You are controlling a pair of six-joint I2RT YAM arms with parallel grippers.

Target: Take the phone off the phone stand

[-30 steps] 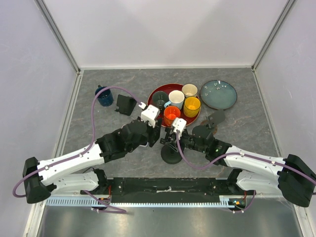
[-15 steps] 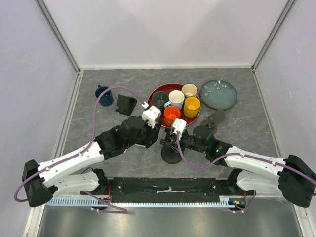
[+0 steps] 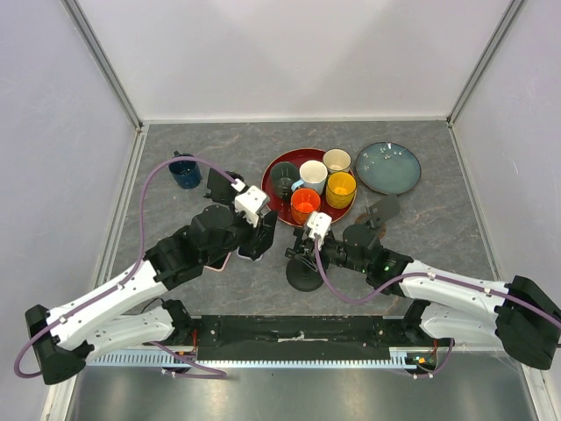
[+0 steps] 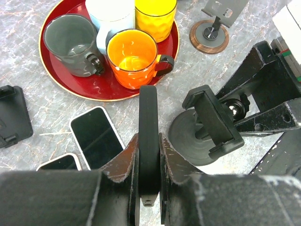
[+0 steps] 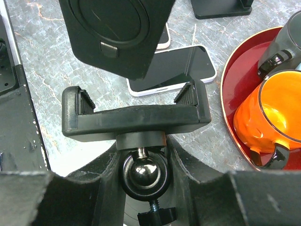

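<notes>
Robot lab test cell. Plain white panel walls (image 3: 289,53) on left, right and far sides, joined by aluminium corner posts (image 3: 103,66). Grey marble-print tabletop (image 3: 438,237) boxed in between them. Left arm (image 3: 114,294) and right arm (image 3: 456,285) bolted to black rail (image 3: 298,331) along near edge. Purple cable (image 3: 142,206) loops loose over left arm. Props staged, mismatched: red tray (image 4: 101,89) of mugs (image 4: 131,56) far centre, teal plate (image 3: 388,167) far right, phone stand (image 4: 214,120) mid-table, loose phones (image 4: 96,136) flat on tabletop.
</notes>
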